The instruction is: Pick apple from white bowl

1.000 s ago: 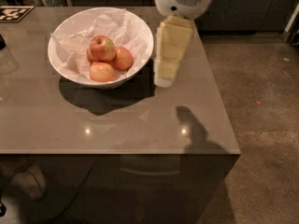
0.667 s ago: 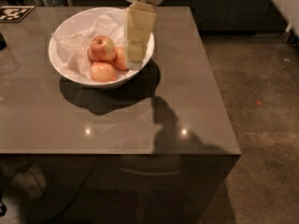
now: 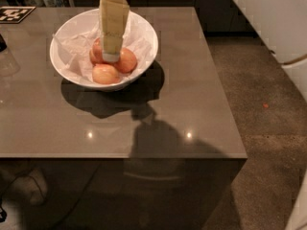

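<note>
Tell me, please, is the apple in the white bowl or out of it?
In: the apple rests on the crumpled paper inside the white bowl, with the tool held above the bowl.

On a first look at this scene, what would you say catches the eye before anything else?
The pale yellow gripper stands out most, hanging down from the top edge above the large glossy white bowl on the far left part of the grey-brown table. Its tip is right over the round reddish-orange apples, which lie on crumpled white paper inside the bowl.
</note>
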Available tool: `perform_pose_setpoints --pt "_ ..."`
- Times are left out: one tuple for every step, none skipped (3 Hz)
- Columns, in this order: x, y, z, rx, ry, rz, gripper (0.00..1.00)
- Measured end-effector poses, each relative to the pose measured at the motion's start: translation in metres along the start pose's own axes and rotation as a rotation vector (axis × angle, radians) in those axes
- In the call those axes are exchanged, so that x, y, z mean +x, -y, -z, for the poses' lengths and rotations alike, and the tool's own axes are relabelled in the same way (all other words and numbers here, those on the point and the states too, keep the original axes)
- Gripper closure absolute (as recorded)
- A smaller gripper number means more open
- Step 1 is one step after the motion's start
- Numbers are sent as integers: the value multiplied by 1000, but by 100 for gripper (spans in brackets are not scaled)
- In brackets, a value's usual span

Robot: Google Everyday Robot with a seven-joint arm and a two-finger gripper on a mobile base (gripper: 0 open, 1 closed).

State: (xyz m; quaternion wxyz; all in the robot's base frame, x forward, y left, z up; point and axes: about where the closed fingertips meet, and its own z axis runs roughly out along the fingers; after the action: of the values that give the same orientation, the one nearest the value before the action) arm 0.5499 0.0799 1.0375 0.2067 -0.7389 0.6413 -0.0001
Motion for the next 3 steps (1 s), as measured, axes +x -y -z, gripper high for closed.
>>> perform_pose_setpoints --pt "-6 25 -18 13 75 -22 0" --pt "-8 78 -62 -2 129 -119 0" --pt "-11 81 -63 7 136 -116 0"
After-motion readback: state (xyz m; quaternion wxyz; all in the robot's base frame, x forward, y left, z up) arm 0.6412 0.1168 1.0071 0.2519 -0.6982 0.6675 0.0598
